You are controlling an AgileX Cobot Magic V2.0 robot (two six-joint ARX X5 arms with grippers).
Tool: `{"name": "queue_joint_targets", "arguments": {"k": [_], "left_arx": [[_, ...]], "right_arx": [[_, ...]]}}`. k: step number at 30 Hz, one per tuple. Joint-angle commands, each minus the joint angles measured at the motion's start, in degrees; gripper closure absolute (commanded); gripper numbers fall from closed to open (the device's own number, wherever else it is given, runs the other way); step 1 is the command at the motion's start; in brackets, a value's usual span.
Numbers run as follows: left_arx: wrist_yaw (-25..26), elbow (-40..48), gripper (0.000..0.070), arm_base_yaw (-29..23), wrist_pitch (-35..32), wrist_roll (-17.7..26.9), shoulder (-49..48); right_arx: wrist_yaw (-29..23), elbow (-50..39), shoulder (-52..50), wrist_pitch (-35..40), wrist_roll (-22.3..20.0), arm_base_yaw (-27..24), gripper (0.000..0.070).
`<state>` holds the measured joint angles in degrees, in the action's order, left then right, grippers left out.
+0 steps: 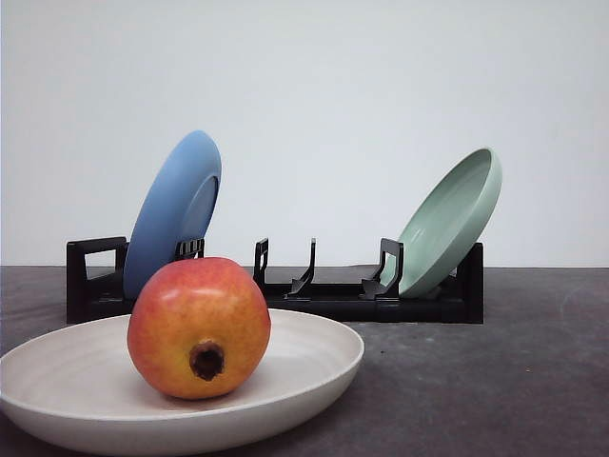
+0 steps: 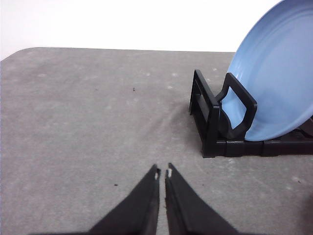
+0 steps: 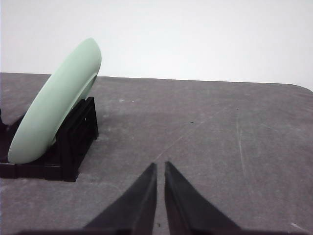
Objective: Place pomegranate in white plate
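Pomegranate (image 1: pixel 199 327) is seated in the white plate (image 1: pixel 314 367), both grippers, left (image 2: pixel 163 173) and right (image 3: pixel 160 165), are pressed together and empty, so arms are best kept clear.

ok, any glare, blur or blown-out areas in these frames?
Front view: even soft light, a mild sheen on the pomegranate, and the near rim of the white plate is slightly soft. Left wrist view: the backdrop is blown white and the blue plate looks pale. Right wrist view: flat light, with the fingers as dark shapes lacking detail.
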<state>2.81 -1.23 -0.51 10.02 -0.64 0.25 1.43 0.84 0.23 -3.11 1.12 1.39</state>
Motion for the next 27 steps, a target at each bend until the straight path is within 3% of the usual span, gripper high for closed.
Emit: {"name": "queue_joint_targets", "arguments": {"k": [1,27], "left_arx": [[-0.2,0.5,0.0700,-0.1,-0.7,0.6,-0.1],[-0.2,0.5,0.0700,-0.1,-0.7,0.6,-0.1]], "right_arx": [[0.0,-0.2,0.0,0.6,0.3,0.0,0.0672],[0.0,-0.2,0.0,0.6,0.3,0.0,0.0672]]}}
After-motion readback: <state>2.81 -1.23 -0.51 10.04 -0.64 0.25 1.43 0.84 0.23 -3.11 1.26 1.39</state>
